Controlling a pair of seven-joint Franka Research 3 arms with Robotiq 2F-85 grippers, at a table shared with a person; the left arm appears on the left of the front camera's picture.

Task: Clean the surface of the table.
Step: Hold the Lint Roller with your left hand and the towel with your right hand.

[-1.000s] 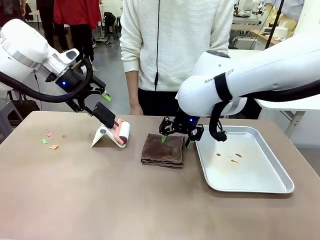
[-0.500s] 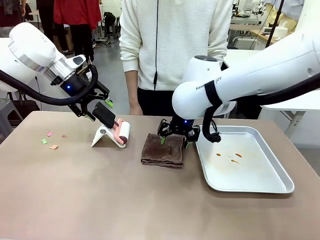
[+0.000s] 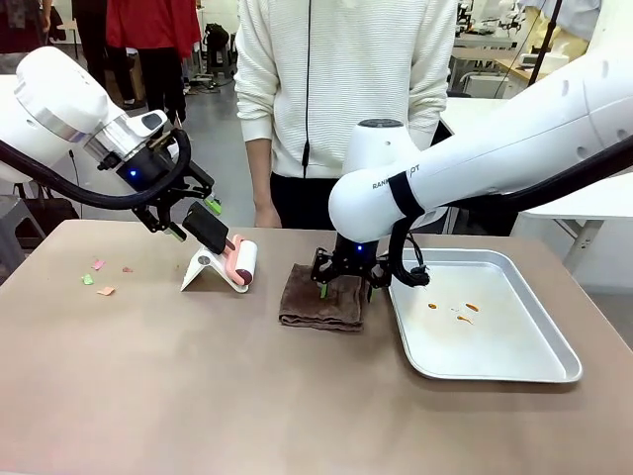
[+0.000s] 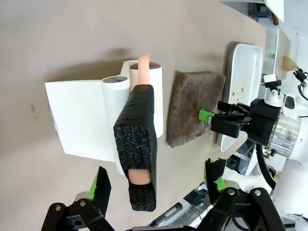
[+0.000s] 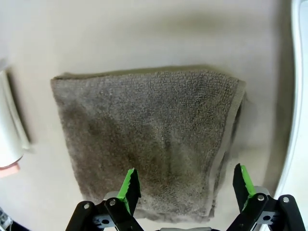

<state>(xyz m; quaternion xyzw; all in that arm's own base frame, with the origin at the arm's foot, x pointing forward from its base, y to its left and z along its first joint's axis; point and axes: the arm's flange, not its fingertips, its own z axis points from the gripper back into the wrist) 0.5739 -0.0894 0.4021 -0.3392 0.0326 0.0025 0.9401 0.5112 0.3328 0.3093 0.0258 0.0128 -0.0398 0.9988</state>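
Left gripper point(image 4: 157, 180) is gaping wide around the roller handle point(image 4: 139, 125), right gripper point(image 5: 185, 183) is hovering spread over the cloth point(image 5: 144, 130) — table point(image 3: 198, 396) is carrying paper scraps point(image 3: 106, 290).

table point(image 3: 218, 396): large rectangular top, plain matte taupe-brown, flat and level; runs edge to edge across the front view; a few small pink and green paper scraps point(image 3: 99, 278) lie scattered near its far-left corner
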